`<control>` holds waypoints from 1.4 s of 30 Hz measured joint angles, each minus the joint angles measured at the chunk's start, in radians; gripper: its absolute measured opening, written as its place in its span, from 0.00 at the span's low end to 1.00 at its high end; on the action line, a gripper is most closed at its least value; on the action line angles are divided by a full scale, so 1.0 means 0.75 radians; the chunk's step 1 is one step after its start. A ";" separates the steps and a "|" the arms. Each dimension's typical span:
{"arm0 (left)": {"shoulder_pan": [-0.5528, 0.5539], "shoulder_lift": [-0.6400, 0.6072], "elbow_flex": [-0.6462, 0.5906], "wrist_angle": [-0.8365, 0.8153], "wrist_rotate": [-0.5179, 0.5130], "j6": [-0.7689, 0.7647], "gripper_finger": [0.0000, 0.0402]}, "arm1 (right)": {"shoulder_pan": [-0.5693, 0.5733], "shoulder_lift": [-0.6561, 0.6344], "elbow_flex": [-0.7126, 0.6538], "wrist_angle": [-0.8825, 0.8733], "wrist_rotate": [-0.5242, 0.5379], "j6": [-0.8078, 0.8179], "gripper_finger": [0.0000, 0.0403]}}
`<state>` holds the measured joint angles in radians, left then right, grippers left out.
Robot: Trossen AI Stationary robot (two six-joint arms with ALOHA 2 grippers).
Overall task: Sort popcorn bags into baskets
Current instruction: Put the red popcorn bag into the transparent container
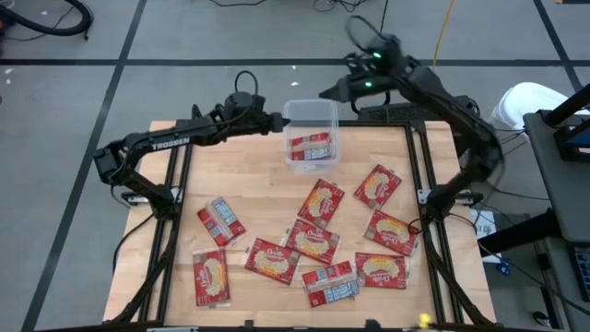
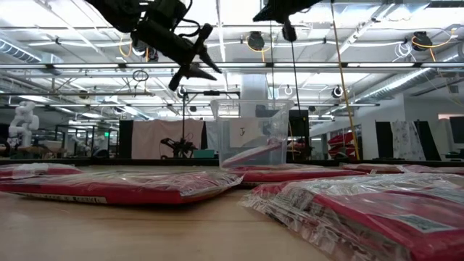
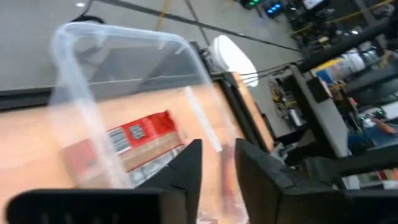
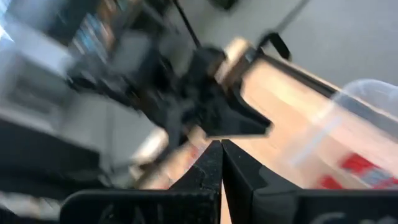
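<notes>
Light wood table [image 1: 267,198], grey floor w/ dark lines; big lab w/ ceiling lights behind. 1 clear basket [image 1: 312,132] at far table edge, 1 popcorn bag [image 1: 310,148] inside. 9 loose bags [image 1: 320,203] on table. Left tool [image 1: 277,122] beside basket, slightly parted, grasping nothing. Right tool [image 1: 324,93] clenched, raised past basket.

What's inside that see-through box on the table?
The clear tub holds one red popcorn bag, lying at a slant against the wall. The bag hides whatever may lie beneath it.
</notes>
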<state>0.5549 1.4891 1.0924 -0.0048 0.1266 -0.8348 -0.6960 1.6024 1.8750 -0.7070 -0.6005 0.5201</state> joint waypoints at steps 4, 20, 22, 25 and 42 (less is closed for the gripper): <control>0.023 0.000 0.000 -0.048 0.004 -0.083 0.35 | -0.005 0.228 0.253 -0.294 0.000 -0.284 0.03; 0.101 0.000 -0.001 -0.292 0.061 0.008 0.37 | 0.062 0.631 0.359 -0.595 0.590 -1.063 0.44; 0.134 0.000 -0.001 -0.313 0.097 0.055 0.37 | 0.077 0.659 0.359 -0.599 0.682 -1.128 0.49; 0.169 0.000 -0.001 -0.311 0.151 0.131 0.37 | 0.097 0.704 0.359 -0.592 0.701 -1.265 0.54; 0.145 0.164 -0.002 -0.185 0.276 0.167 0.37 | 0.083 0.784 0.305 -0.611 0.731 -1.433 0.56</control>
<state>0.6637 1.6117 1.0908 -0.1438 0.3336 -0.7099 -0.6335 2.1904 2.1036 -1.1651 -0.0521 -0.5545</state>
